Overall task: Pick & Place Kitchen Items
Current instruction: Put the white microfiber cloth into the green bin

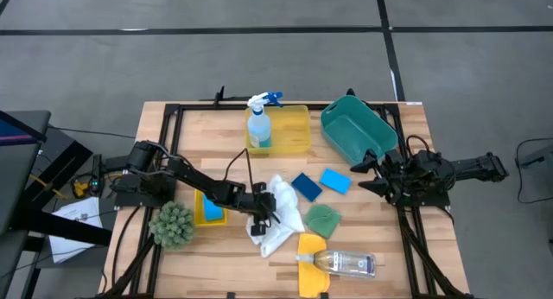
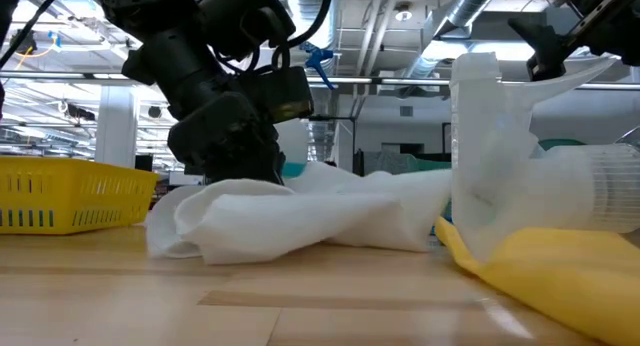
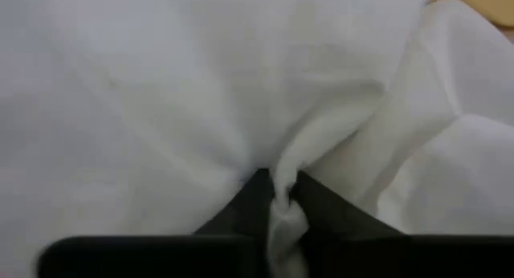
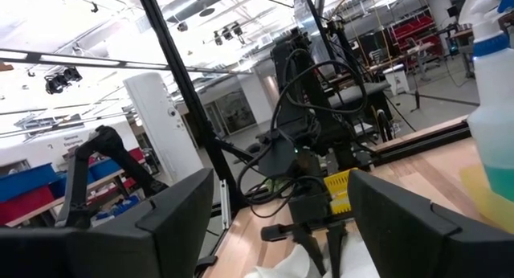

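A crumpled white cloth (image 1: 283, 211) lies on the wooden table near its middle; in the low view the white cloth (image 2: 300, 214) rests in a low heap. My left gripper (image 3: 279, 183) is down on the cloth's left part and shut on it. My left gripper (image 1: 261, 219) reaches in from the table's left. My right gripper (image 1: 364, 174) waits open at the table's right side, above the table and touching nothing; its fingers frame the right wrist view around my right gripper (image 4: 281, 222). My left gripper pinches a raised fold of the white cloth (image 3: 280, 204) between its two fingers. The fingers (image 3: 253, 199) come slanting down from the table's left. The rest of the cloth lies slack on the table around them.
A blue-liquid spray bottle (image 1: 259, 126) stands in a yellow tray (image 1: 294, 142); a teal bin (image 1: 356, 130) is beside it. Two blue sponges (image 1: 305, 187), a green cloth (image 1: 322, 219), a yellow cloth (image 1: 311, 247) under a clear bottle (image 1: 347, 264), a spiky green ball (image 1: 173, 225).
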`<state>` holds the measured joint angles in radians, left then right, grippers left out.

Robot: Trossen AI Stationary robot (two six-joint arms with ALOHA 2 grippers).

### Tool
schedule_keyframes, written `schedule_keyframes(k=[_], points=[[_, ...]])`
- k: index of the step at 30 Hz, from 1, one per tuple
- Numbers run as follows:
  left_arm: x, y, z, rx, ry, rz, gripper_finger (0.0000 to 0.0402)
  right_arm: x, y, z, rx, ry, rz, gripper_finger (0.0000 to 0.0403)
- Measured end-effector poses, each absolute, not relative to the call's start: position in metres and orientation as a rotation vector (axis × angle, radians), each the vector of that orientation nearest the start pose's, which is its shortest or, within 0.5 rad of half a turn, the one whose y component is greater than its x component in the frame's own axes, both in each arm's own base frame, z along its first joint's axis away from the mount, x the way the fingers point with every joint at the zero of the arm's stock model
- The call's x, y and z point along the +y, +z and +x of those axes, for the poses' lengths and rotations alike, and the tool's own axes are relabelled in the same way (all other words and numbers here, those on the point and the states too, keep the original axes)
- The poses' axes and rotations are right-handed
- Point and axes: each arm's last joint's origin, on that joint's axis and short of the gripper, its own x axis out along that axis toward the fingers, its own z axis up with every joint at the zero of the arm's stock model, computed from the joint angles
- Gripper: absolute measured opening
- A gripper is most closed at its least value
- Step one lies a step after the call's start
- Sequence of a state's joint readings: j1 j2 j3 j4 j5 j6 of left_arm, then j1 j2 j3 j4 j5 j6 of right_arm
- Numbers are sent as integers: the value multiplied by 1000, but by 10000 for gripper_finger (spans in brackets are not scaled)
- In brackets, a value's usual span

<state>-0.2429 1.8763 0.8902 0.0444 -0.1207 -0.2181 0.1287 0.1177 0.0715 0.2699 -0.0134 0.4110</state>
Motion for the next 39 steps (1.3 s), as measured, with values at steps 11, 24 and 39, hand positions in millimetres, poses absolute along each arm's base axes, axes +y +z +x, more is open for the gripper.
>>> schedule_keyframes(k=[11,24,39], points=[[-79,127,331,845,-37,15,6,13,205,99,-191,195,420,278],[-75,226,323,404,-96,196,3,14,206,98,-216,195,331,278],[-52,242,329,281,35,280,4,41,210,113,-265,141,-68,278]])
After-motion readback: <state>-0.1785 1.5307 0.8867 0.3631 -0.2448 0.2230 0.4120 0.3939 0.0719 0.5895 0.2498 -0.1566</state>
